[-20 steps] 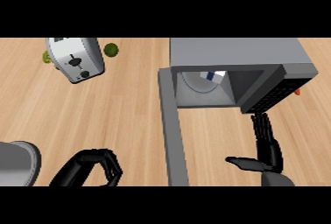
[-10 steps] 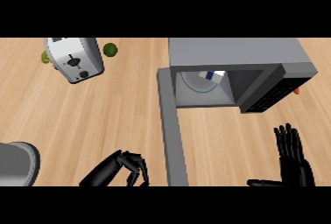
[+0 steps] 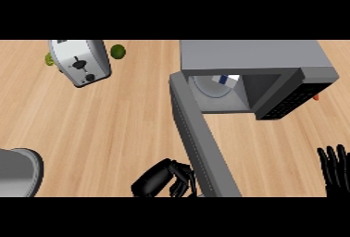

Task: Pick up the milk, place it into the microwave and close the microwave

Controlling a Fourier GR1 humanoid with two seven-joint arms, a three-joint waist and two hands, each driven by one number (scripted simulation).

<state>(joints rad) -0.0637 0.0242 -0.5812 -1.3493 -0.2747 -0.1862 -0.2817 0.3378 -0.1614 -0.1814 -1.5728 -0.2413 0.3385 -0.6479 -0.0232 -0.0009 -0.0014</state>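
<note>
**Milk inside the microwave, door open**

At your far left, low in the view, a grey rounded object sits at the edge of the wooden table, cut off by the frame, so you cannot tell what it is. Up in the top left stands a silver toaster, tilted in the view, with one green fruit just beside its right side and another green fruit peeking out at its left.

Moving toward the middle, your left robot hand shows at the lower edge, its fingers curled inward and holding nothing. It lies just beside the left face of the microwave door; you cannot tell for certain whether it touches it. The door stands open, running from the microwave's front left corner down toward the lower edge.

The microwave fills the upper right. Inside its cavity you see the milk, a white carton with a blue mark, standing on the round turntable plate. The dark control panel is at the right of the opening, and a small orange thing pokes out just past it.

At the far right lower edge, your right robot hand is spread, fingers straight and pointing up, holding nothing, well apart from the microwave.
</note>
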